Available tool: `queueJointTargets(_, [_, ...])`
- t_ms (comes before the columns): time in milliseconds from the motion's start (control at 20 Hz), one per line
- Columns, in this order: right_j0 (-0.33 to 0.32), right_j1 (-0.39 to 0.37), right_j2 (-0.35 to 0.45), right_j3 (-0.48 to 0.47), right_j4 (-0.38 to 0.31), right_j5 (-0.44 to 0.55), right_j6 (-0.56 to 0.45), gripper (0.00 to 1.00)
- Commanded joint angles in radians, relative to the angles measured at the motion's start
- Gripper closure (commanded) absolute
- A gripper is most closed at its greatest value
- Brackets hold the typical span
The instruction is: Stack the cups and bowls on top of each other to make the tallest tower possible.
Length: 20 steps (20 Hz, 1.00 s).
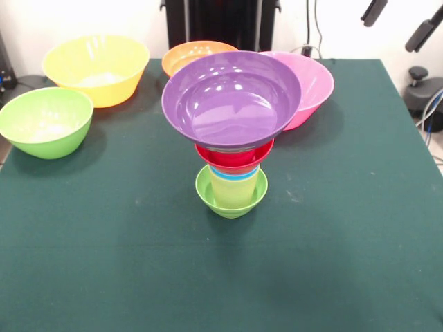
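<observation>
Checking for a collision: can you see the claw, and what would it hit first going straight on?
The claw's two fingers show at the top right in this view, but its heading cannot be told. If it came straight down over the tower, it would probably meet the wide purple bowl on top first.

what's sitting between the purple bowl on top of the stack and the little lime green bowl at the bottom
In the front view, under the purple bowl sits a small red bowl, then nested cups, standing in the lime-green bowl.
</observation>
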Motion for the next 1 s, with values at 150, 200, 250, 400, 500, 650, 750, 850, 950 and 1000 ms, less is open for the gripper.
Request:
queueJointTargets(150, [0.036, -0.017, 0.082, 0.302, 0.006, -0.242, 0.241, 0.00])
queueJointTargets(200, [0.043, -0.017, 0.078, 0.316, -0.004, -0.284, 0.242, 0.00])
queueJointTargets(250, [0.043, -0.016, 0.080, 0.325, -0.004, -0.302, 0.244, 0.00])
queueJointTargets(400, [0.045, -0.016, 0.089, 0.363, -0.002, -0.374, 0.242, 0.00])
queueJointTargets(500, [0.052, -0.023, 0.098, 0.404, 0.003, -0.423, 0.242, 0.00])
queueJointTargets(650, [0.059, -0.031, 0.110, 0.460, 0.018, -0.487, 0.246, 0.00])
queueJointTargets(750, [0.061, -0.037, 0.120, 0.497, 0.029, -0.529, 0.248, 0.00])
queueJointTargets(850, [0.060, -0.038, 0.136, 0.538, 0.042, -0.587, 0.252, 0.00])
queueJointTargets(950, [0.066, -0.030, 0.143, 0.568, 0.054, -0.641, 0.268, 0.00])
queueJointTargets(1000, [0.071, -0.023, 0.145, 0.579, 0.060, -0.668, 0.277, 0.00])
